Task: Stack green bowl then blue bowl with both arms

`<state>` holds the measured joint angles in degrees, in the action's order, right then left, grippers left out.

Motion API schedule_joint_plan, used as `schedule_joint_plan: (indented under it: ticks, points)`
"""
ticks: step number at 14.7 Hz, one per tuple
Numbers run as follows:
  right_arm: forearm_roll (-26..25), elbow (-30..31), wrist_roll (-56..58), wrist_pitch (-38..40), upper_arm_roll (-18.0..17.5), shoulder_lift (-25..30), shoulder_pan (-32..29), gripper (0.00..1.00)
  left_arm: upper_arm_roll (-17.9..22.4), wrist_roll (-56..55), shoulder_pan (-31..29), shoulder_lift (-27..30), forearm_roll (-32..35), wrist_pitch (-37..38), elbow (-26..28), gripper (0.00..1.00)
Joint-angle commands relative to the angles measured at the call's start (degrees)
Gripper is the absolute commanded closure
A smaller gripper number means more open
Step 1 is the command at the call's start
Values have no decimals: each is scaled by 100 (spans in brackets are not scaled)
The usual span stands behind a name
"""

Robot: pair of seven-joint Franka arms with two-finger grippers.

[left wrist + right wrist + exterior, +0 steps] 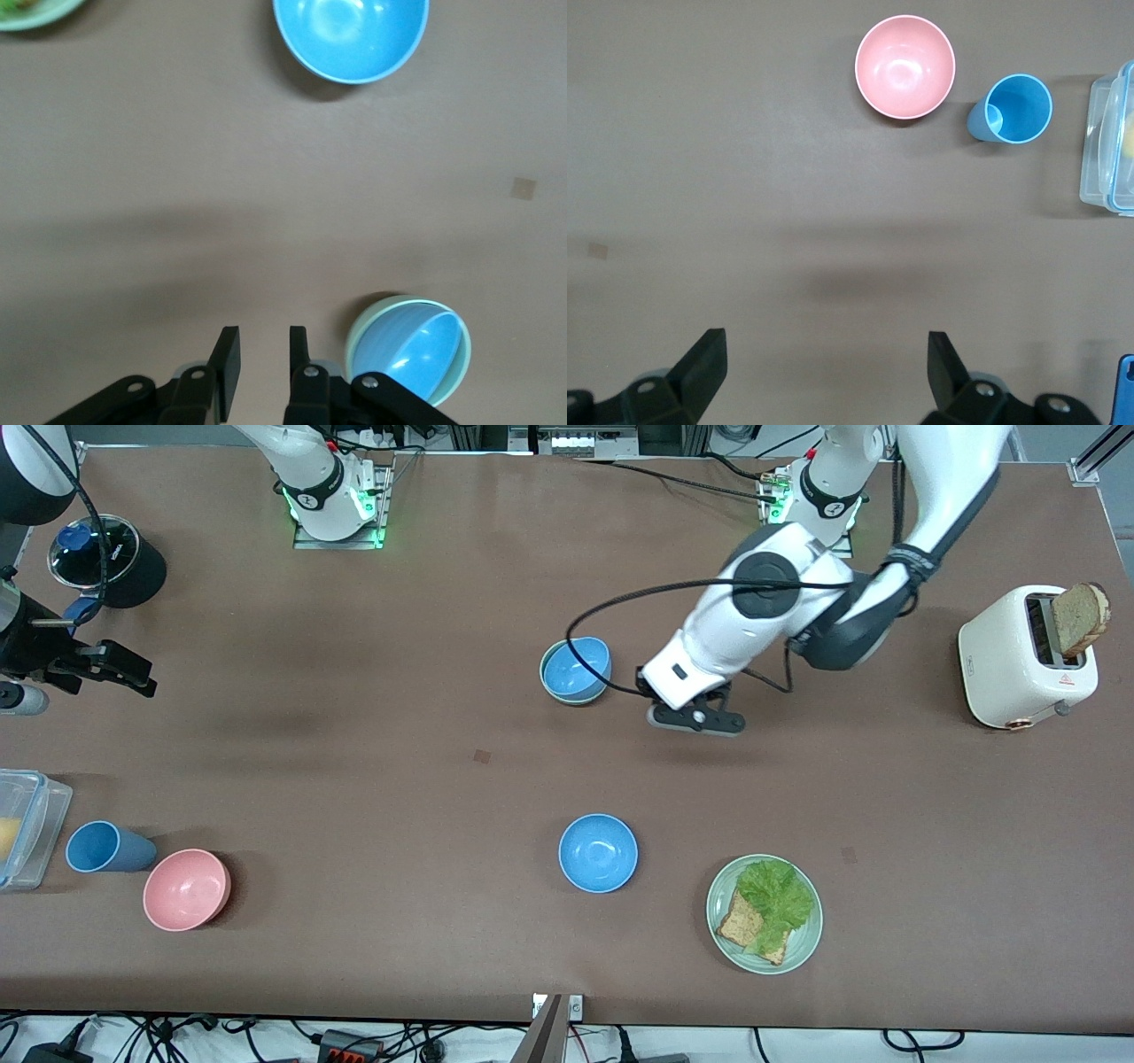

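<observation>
A blue bowl (576, 670) sits nested in the green bowl (354, 341), whose pale rim shows around it, near the table's middle. In the left wrist view this blue bowl (416, 350) lies just beside my fingers. A second blue bowl (598, 853) stands alone nearer the front camera and also shows in the left wrist view (350, 35). My left gripper (695, 720) hovers over bare table beside the stack, toward the left arm's end. In its wrist view (263, 341) it is narrowly open and empty. My right gripper (124, 673) waits wide open and empty (827, 354) at the right arm's end.
A pale-green plate (802, 943) with lettuce and bread lies beside the lone blue bowl. A white toaster (1019, 660) with toast stands at the left arm's end. A pink bowl (186, 888), a blue cup (106, 847), a plastic box (27, 824) and a black pot (111, 562) are at the right arm's end.
</observation>
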<state>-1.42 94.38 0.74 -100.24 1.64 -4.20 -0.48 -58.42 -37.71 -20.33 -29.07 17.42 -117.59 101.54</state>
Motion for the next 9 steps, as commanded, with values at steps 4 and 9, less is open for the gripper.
schedule_joint_plan:
  ticks: [4,9]
  points:
    - [-42,-34,84,4,21,7,21,0,-47,1694,-488,-28,34,1256,-1083,70]
    - [-60,-34,347,92,21,33,21,0,452,3327,-867,217,-45,1291,-1040,66]
